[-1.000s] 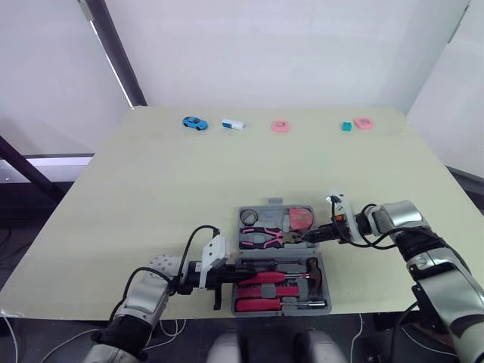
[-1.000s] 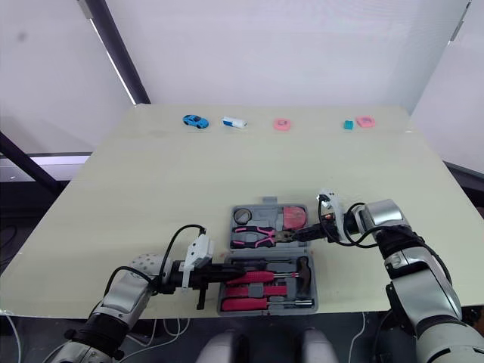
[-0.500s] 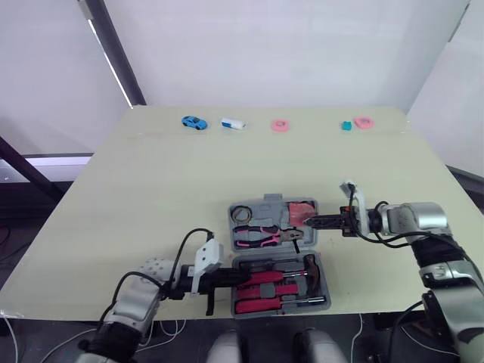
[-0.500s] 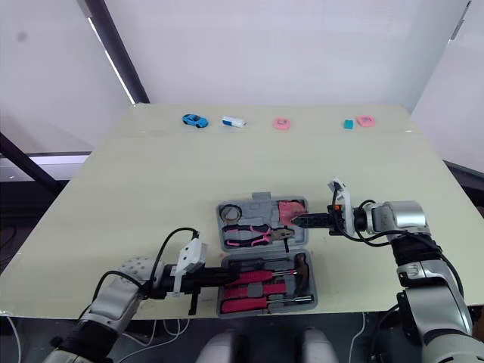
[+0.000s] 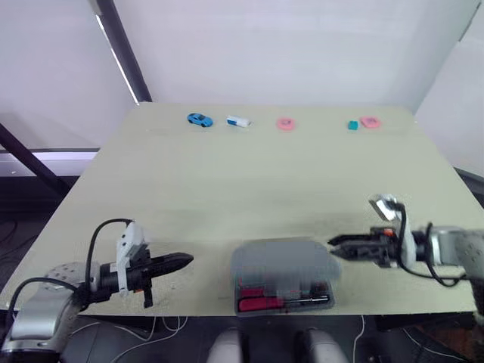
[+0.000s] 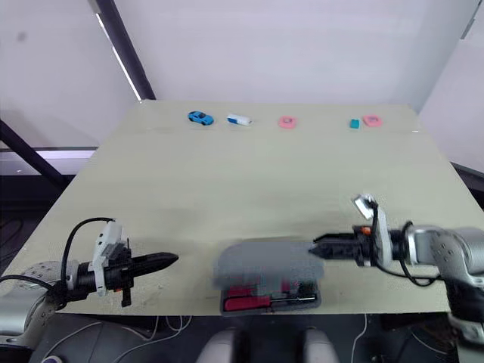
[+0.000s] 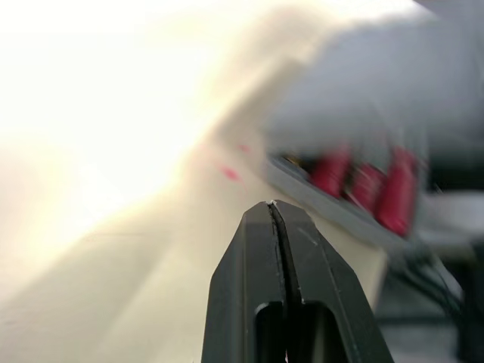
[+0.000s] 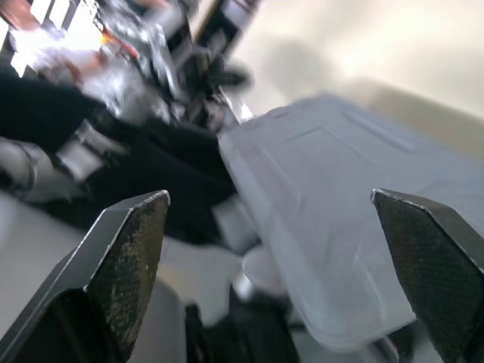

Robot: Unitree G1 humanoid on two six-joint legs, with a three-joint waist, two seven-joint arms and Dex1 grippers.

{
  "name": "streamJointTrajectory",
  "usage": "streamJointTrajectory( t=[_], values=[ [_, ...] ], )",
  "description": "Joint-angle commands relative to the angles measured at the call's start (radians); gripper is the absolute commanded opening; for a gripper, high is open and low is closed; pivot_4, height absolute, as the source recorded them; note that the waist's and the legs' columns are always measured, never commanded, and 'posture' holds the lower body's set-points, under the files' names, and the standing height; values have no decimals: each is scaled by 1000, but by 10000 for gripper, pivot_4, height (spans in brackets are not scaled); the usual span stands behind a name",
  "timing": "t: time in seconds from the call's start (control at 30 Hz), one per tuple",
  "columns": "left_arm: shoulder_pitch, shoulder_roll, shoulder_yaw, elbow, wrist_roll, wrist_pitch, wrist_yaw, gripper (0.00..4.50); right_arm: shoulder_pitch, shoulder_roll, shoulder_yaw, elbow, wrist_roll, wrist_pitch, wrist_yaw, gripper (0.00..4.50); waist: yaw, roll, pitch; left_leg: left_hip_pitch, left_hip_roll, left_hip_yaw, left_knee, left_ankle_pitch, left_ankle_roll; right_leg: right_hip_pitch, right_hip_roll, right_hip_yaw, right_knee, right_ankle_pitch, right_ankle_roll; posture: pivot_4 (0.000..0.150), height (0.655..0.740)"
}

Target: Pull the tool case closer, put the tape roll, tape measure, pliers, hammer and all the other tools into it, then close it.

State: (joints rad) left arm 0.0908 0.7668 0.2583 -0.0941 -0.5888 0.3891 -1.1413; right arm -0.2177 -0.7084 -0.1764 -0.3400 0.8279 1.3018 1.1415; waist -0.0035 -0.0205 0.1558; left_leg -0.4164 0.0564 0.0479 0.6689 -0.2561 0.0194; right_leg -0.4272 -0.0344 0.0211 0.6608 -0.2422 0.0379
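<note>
The grey tool case point(image 5: 281, 265) lies near the table's front edge. Its lid is blurred and lowered over the base, and a strip of red-handled tools point(image 5: 276, 301) shows along the front. My left gripper point(image 5: 187, 260) is shut and empty, pointing at the case from the left with a gap of bare table between them. In the left wrist view the closed fingers point(image 7: 277, 249) aim at the case point(image 7: 355, 174). My right gripper point(image 5: 333, 246) is open at the lid's right edge; the right wrist view has the lid point(image 8: 340, 227) between its spread fingertips point(image 8: 128, 257).
Along the far edge sit a blue toy car point(image 5: 199, 119), a white object point(image 5: 239, 121), a pink ring point(image 5: 285, 124), a teal block point(image 5: 352, 125) and a pink piece point(image 5: 369, 122). The case sits very close to the table's front edge point(image 5: 227, 311).
The lid has swung down over the base, hiding the pliers and tape. My left gripper has drawn back to the left, away from the case. The right gripper has pulled back right. The camera has shifted.
</note>
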Motion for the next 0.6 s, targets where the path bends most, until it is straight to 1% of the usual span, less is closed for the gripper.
streamJointTrajectory(
  t=[0.03,0.07,0.13,0.2,0.23,0.27,0.33,0.37,0.4,0.47,0.5,0.53,0.57,0.6],
  values=[
    [-38,-47,22,-93,-32,17,96,248,55,49,-54,-124,-47,-241,-53,45000,-7,-1,0,0,0,0,0,0,0,0,0,0,1,0,0,1500,7400],
    [-53,-76,22,-108,-34,33,145,248,87,79,-65,-147,-47,-326,-33,45000,-9,-1,0,1,0,0,1,0,0,0,1,1,1,0,1,1500,7400],
    [-73,-116,16,-133,-38,55,206,248,134,98,-59,-177,-61,-411,-34,45000,-10,-1,0,2,0,0,1,0,0,1,2,1,1,-1,2,1500,7400],
    [-88,-157,1,-157,-16,44,261,248,160,136,-27,-189,-119,-528,-67,45000,-11,-2,0,2,0,0,1,0,0,1,3,1,2,0,2,1500,7400],
    [-90,-167,-2,-164,-9,41,277,248,167,146,-17,-189,-135,-566,-75,45000,-12,-2,0,2,1,0,2,0,0,1,3,1,2,0,1,1500,7400],
    [-106,-200,-11,-156,19,-12,300,248,163,159,11,-170,-200,-637,-107,45000,-12,-2,0,2,1,0,2,0,0,1,3,1,2,1,0,1500,7400],
    [-124,-202,-45,-140,16,-10,268,248,140,160,63,-92,-273,-754,-77,45000,-10,-3,0,3,0,0,1,0,0,1,3,2,2,1,0,1500,7400],
    [-125,-203,-42,-140,-23,8,232,5250,129,156,80,-41,-327,-842,-69,45000,-10,-3,0,2,0,2,2,1,0,1,3,1,2,1,0,1500,7400],
    [-123,-201,-38,-141,-54,25,206,5469,124,152,90,-4,-358,-902,-61,45000,-9,-3,0,2,0,2,2,1,0,2,3,1,2,1,0,1500,7400],
    [-98,-166,-42,-129,-65,41,148,11946,145,107,80,84,-400,-1019,3,45000,-9,-3,0,3,0,3,2,1,-1,2,3,1,2,1,0,1500,7400],
    [-87,-152,-32,-111,-60,41,138,17978,160,85,61,120,-400,-1055,33,45000,-8,-3,0,2,0,3,2,1,-1,2,2,1,1,0,0,1500,7400],
    [-77,-137,-21,-94,-62,45,127,20275,175,61,47,154,-405,-1098,60,45000,-7,-3,0,2,0,3,1,1,0,2,2,1,1,0,-1,1500,7400],
    [-61,-119,-2,-75,-69,55,114,25578,196,36,30,184,-410,-1136,84,45000,-6,-3,0,2,0,3,1,1,0,2,2,0,1,0,-1,1500,7400],
    [-43,-103,15,-60,-72,60,102,29112,220,13,13,209,-406,-1162,107,45000,-6,-3,0,2,0,3,1,0,0,2,2,0,1,0,-1,1500,7400]
  ],
)
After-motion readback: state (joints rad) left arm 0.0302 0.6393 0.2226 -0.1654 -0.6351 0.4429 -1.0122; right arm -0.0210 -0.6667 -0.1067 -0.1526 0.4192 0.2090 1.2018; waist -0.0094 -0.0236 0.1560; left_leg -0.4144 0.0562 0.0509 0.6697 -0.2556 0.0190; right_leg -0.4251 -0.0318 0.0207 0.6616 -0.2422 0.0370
